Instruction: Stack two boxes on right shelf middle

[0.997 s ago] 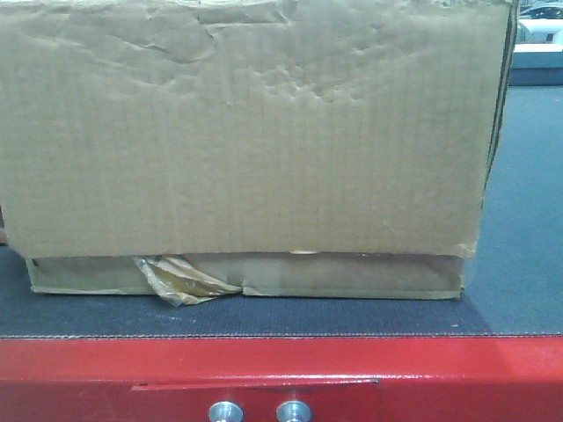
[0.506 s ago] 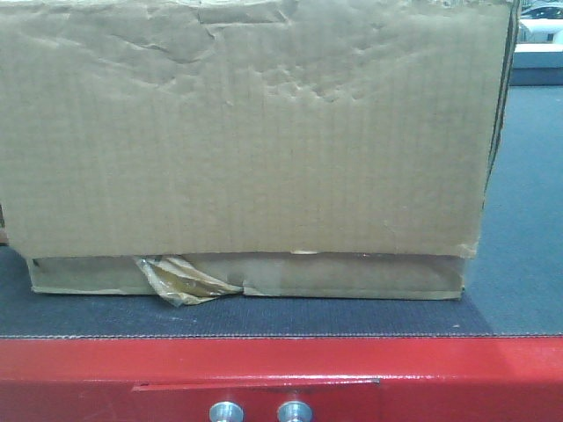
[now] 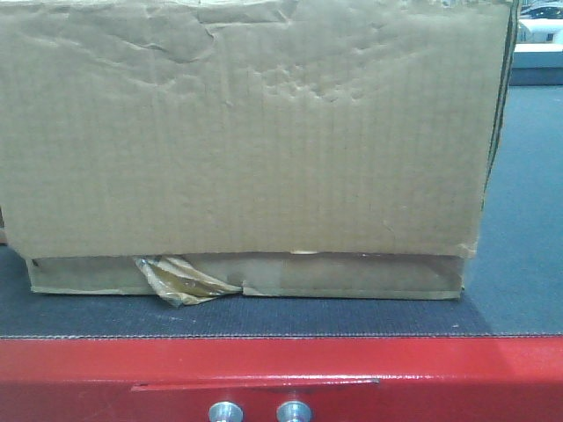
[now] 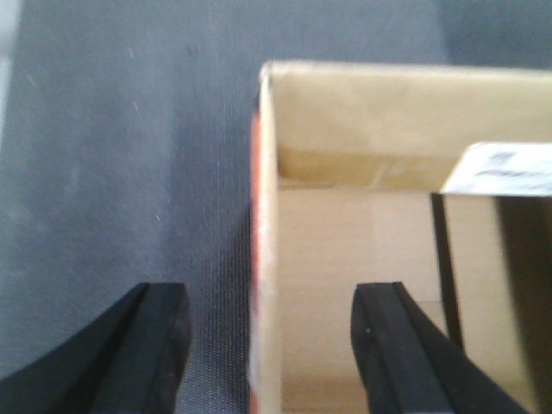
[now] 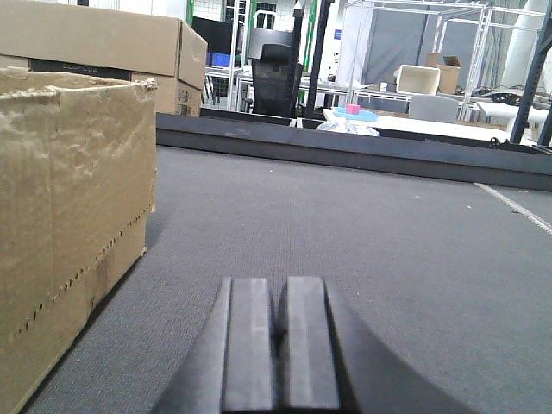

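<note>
The tall dented cardboard box has its outer flap folded down over its side, and its crumpled tape tag sticks out at the lower left. In the left wrist view my left gripper is open and straddles the tall open-topped box's side wall, one finger outside over the mat and the other finger inside. My right gripper is shut on nothing, low over the mat, to the right of the box. The shelf is out of view.
The open box stands on a dark grey mat over a red platform with two rivets. A white label lies inside the open box. Another cardboard box stands behind, with a black rail and workshop furniture beyond.
</note>
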